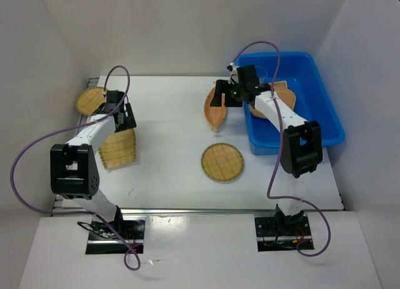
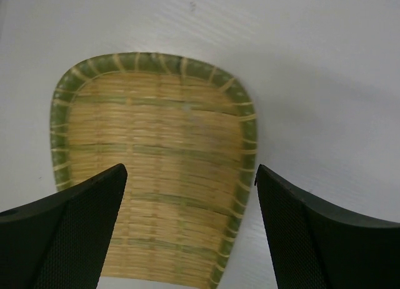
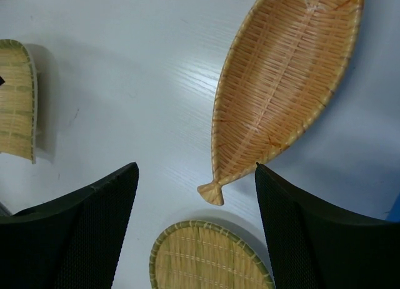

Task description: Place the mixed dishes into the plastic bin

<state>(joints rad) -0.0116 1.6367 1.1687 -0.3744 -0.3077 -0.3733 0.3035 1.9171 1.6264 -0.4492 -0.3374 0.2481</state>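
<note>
Left end effector: open, its fingers spread over the rounded-square tray near the table's left edge; nothing gripped.
Right end effector: open and empty, above the table just left of the plastic bin, with the stem end of the leaf tray below it.
Bin position: far right corner of the table.
Trays already in the bin: one, the tan tray, partly hidden by the right arm.
Trays on the table: four. These are the far round tray at the far left corner, the rounded-square tray by the left edge, the leaf tray toward the far edge just beside the bin, and the middle round tray.
Cup: in the bin, clear plastic, just behind the right gripper.
Handling (a judgement): thin woven bamboo, so probably light and fairly stiff, with a weave that gives the fingers purchase.
Where to hold: they lie flat, so the raised rim is the likely place, one finger inside and one outside. The long leaf tray may tip if pinched at one end.
</note>
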